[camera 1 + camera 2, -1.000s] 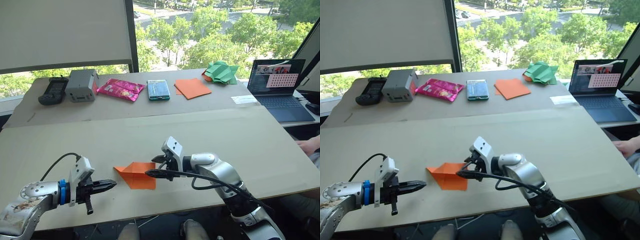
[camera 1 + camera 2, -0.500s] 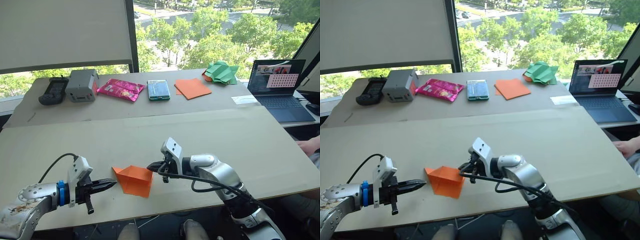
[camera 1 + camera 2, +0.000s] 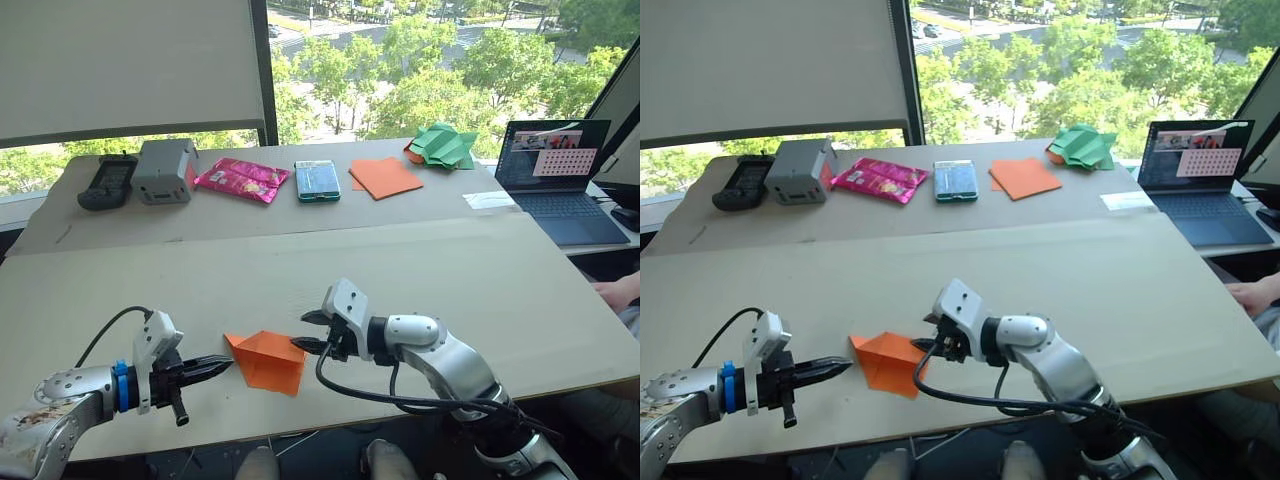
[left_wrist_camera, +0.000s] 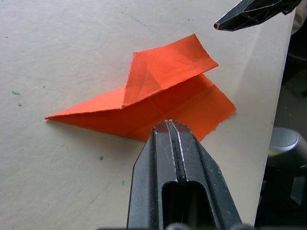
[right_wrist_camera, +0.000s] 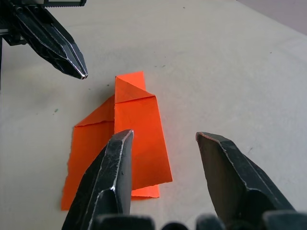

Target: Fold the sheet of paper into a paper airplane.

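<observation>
Orange sheet of paper [image 3: 266, 360] between left gripper [image 3: 222, 366], right gripper [image 3: 305, 333]

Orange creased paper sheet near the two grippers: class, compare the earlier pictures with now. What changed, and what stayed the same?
The right gripper turned the thin orange creased paper sheet a little clockwise, then let go; its jaws now stand open beside it. The left gripper stayed shut, just left of the sheet.
</observation>
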{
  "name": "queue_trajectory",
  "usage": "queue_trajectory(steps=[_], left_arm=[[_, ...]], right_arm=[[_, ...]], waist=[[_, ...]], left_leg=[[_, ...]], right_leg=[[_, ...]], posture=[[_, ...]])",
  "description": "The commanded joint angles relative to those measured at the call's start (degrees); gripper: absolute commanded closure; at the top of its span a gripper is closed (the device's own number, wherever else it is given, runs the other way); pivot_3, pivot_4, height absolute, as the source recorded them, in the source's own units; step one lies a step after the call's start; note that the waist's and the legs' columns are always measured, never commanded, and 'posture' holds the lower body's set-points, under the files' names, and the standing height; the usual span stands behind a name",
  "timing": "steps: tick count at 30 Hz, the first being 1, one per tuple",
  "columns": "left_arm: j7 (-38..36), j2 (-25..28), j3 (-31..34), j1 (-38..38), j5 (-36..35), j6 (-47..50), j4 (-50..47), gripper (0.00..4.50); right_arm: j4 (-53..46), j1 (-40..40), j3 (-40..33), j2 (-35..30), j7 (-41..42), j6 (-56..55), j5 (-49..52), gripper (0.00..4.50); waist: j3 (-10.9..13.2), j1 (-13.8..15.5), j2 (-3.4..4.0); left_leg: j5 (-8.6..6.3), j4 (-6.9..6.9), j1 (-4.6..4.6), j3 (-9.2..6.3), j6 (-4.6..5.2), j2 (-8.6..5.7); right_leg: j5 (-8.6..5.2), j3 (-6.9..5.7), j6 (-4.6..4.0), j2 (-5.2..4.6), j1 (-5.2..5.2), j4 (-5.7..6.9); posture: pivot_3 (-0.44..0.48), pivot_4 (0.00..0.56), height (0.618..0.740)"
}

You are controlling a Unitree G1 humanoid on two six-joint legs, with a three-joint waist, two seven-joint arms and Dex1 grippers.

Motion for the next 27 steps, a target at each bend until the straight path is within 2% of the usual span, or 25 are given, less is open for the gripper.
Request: queue_trajectory(steps=[1,9,12,13,14,16,17,21,27], left_arm=[[0.4,-0.1,0.4,-0.5,-0.7,0.0,-1.5,4.5],[0.7,-0.1,0.5,-0.3,-0.6,0.0,-1.9,4.5],[0.9,-0.1,0.4,-0.3,-0.7,0.1,-2.2,4.5],[0.9,0.0,0.3,-0.3,-0.7,0.1,-2.3,4.5],[0.9,0.0,0.2,-0.2,-0.7,0.1,-2.4,4.5],[0.8,0.0,0.2,-0.2,-0.8,0.1,-2.5,4.5],[0.9,0.0,0.2,-0.3,-0.7,0.2,-2.4,4.5],[0.6,0.2,0.1,-0.5,-0.7,0.2,-2.4,4.5],[0.5,0.2,0.0,-0.8,-0.3,-0.1,-1.9,4.5]], right_arm=[[-3.1,-0.4,0.4,0.1,0.4,-2.7,0.3,2.24],[-3.1,-0.8,0.4,-0.1,0.0,-2.6,0.0,2.24],[-3.4,-1.2,2.5,-1.3,0.0,-4.3,-2.4,2.24],[-3.5,-1.2,2.9,-1.5,0.0,-4.9,-2.9,2.24],[-3.7,-1.2,2.9,-1.6,-0.1,-5.1,-3.0,2.24],[-3.8,-1.2,2.4,-1.5,-0.2,-4.8,-2.6,2.24],[-3.9,-1.1,1.8,-1.3,-0.2,-4.3,-2.0,2.24],[-3.9,-0.4,-0.4,-0.6,0.6,-0.8,1.8,2.24],[-3.0,0.5,-2.0,-1.0,0.5,0.8,3.7,2.24]], waist=[[0.0,0.0,0.0],[0.0,0.0,0.0],[0.1,0.0,0.03],[0.0,-0.6,-0.05],[0.2,-1.2,0.06],[0.3,-2.1,0.43],[0.3,-1.9,0.64],[0.3,0.0,0.83],[0.3,0.5,0.83]], left_leg=[[0.0,0.0,0.01,0.0,0.0,0.0],[0.0,0.01,0.01,0.0,0.0,0.0],[0.0,0.01,0.01,0.0,0.0,0.0],[0.01,-0.07,-0.35,-0.21,0.02,-0.12],[0.04,-0.04,-0.41,-1.11,0.07,-0.66],[0.27,-0.14,-0.39,-1.86,0.46,-1.47],[0.39,-0.17,-0.56,-2.29,0.66,-1.82],[0.53,-0.11,-1.29,-2.96,0.61,-1.89],[0.54,-0.13,-1.33,-2.96,0.6,-1.89]], right_leg=[[0.0,0.0,0.0,0.0,-0.01,0.0],[0.0,0.0,0.0,0.0,-0.01,0.0],[0.0,0.0,0.0,0.0,0.01,0.01],[0.0,-0.15,0.01,-0.15,0.41,0.01],[-0.01,-1.42,0.04,-1.03,1.1,-0.06],[-0.13,-3.75,0.34,-3.04,2.14,0.24],[-0.24,-4.74,0.53,-3.74,2.27,0.36],[-0.34,-4.08,0.59,-2.81,1.43,0.3],[-0.29,-4.05,0.49,-2.78,1.2,0.26]], posture=[[0.0,0.15,0.706],[0.0,0.15,0.706],[0.0,0.15,0.705],[0.0,0.15,0.704],[0.0,0.15,0.703],[0.0,0.15,0.702],[0.0,0.15,0.702],[0.0,0.15,0.702],[0.0,0.15,0.702]])
